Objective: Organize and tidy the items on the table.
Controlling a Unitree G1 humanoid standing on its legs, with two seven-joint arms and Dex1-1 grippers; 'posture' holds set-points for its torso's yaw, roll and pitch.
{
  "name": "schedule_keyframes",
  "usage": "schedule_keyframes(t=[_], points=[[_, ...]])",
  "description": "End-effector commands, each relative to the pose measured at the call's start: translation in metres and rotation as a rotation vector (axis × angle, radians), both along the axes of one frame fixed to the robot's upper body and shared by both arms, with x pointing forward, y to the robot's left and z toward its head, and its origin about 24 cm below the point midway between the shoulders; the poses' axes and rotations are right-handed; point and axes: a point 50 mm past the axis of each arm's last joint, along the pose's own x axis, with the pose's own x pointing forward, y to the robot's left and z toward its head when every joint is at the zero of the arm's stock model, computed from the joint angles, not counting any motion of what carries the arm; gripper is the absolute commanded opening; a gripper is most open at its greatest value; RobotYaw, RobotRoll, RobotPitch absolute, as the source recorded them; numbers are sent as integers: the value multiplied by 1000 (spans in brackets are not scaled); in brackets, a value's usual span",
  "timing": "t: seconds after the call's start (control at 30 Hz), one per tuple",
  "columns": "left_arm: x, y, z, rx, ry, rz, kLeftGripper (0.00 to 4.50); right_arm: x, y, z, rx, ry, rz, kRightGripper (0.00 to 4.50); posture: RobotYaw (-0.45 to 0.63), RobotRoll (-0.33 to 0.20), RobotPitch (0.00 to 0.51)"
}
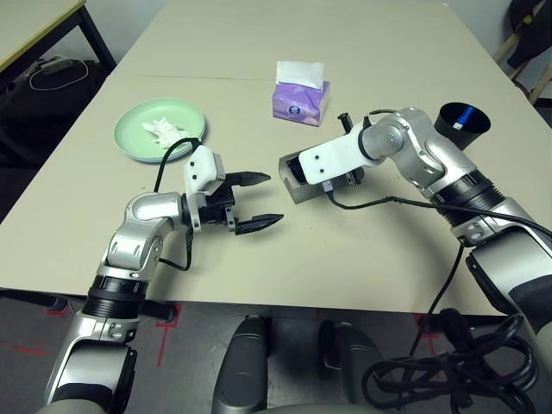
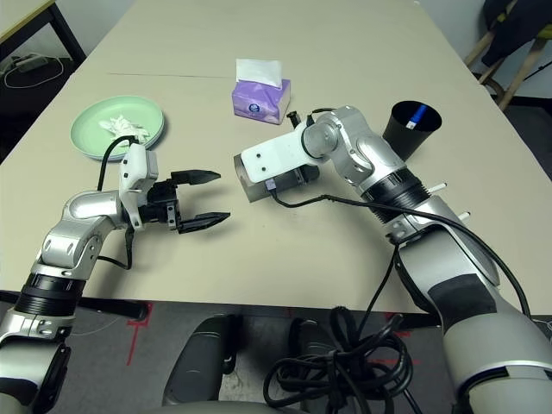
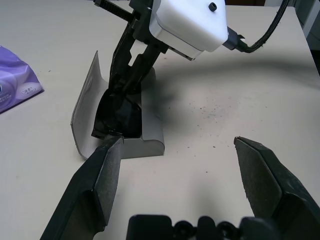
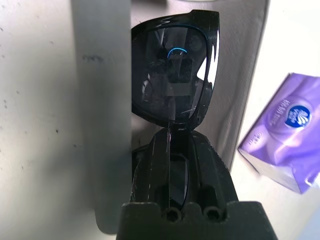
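One black sunglasses [image 4: 172, 75] sits inside the one open grey case [image 3: 120, 145], pinched by the right gripper [image 4: 170, 135]. Beyond the case: one mint plate [image 1: 129, 138] holding a tissue wad [image 1: 164, 129]. The left gripper [image 1: 257, 201] is spread, near the case.

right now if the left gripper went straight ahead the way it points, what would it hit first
Probably the grey glasses case, open on the table with the black sunglasses inside. The open left gripper faces it, though depth is unclear.

This looks like a robotics lab or office test room: a large plain beige counter [image 1: 362, 52] beside a black-legged desk [image 1: 34, 26] with loose cables, red tape marks [image 1: 168, 323] on the grey floor below.
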Motion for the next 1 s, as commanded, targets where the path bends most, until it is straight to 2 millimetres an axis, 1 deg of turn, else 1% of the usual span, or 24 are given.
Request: schedule_keyframes(t=[0.03,0.13,0.43,0.5,0.57,0.8,0.9,1.0], points=[[-1,-2,-3,5,12,-11,4500,-3,0,-10,-21,35,13,365,237,0,146],[-1,-2,-3,5,13,-11,4500,-4,0,-9,-23,37,12,365,233,0,142],[1,-4,-4,4,12,-20,4500,-1,-9,8,-47,46,-28,365,215,0,129],[2,-4,-4,4,12,-22,4500,0,-12,11,-59,41,-36,1125,211,0,127],[2,-4,-4,5,12,-24,4500,0,-13,12,-62,37,-39,1788,208,0,126],[5,-3,-4,11,16,-28,4500,3,-13,17,-23,-6,-40,4472,196,0,119],[6,-2,-4,12,16,-29,4500,3,-12,22,15,-27,-33,4472,183,0,113],[8,-1,-3,9,17,-26,4500,0,-15,31,90,-38,-32,4472,167,0,109]])
